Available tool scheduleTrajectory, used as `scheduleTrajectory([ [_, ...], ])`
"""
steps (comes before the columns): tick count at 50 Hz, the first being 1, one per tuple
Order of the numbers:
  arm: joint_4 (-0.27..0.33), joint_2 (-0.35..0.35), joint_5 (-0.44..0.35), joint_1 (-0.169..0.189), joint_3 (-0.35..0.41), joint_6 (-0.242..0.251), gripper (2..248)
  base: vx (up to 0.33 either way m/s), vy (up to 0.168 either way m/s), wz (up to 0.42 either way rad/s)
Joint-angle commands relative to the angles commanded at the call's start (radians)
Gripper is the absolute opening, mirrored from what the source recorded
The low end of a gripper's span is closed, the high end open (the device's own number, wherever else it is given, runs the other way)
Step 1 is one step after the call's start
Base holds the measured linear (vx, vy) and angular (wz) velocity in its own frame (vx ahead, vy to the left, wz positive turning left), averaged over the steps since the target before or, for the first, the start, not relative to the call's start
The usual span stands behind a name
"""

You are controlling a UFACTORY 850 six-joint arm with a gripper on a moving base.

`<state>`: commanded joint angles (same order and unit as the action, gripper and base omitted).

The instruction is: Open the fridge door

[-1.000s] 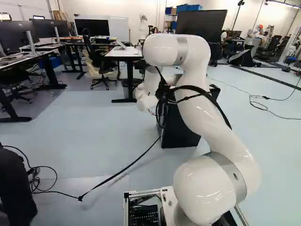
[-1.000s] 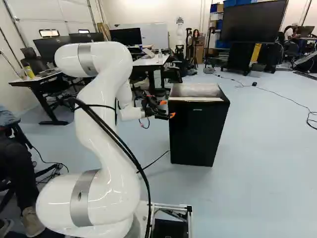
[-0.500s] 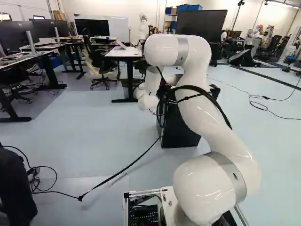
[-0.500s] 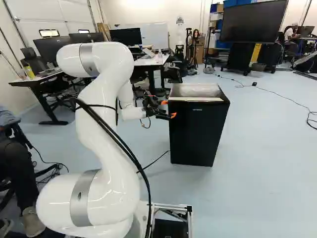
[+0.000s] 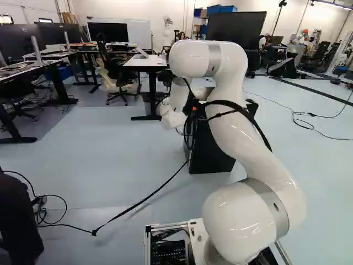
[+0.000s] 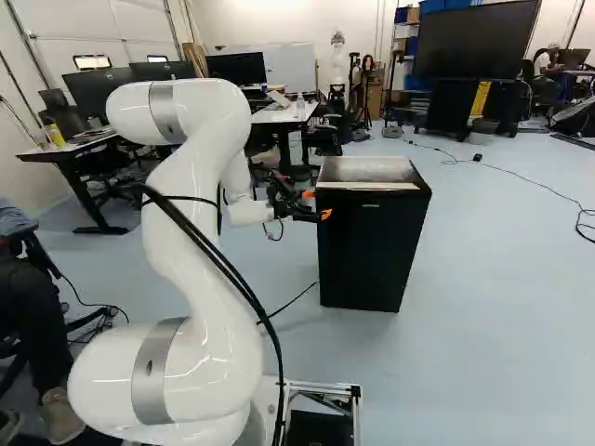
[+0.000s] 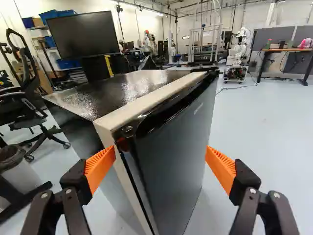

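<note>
While the fridge (image 6: 372,246) stands with its door (image 7: 173,156) closed, the gripper (image 6: 316,204) hangs near its upper front corner — fingers spread wide.

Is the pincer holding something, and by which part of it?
Nothing is held: the pincer stands open, with the fridge door in view between its fingers.

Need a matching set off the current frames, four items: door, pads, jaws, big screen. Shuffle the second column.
1. Fridge door
2. Finger pads
3. Jaws
4. Big screen

A. Standing open, spread wide
B. Beyond the fridge in the wrist view
C. Closed
D. Orange

Pairs: 1-C, 2-D, 3-A, 4-B
</note>
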<state>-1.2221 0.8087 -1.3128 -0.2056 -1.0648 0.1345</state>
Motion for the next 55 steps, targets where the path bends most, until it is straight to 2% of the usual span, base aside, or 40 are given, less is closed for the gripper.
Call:
scheduleTrajectory([
  [33, 0.000, -0.010, 0.000, 0.012, 0.017, 0.001, 247, 0.000, 0.000, 0.000],
  [55, -0.014, -0.054, 0.000, 0.022, 0.096, 0.001, 247, 0.000, -0.001, -0.003],
])
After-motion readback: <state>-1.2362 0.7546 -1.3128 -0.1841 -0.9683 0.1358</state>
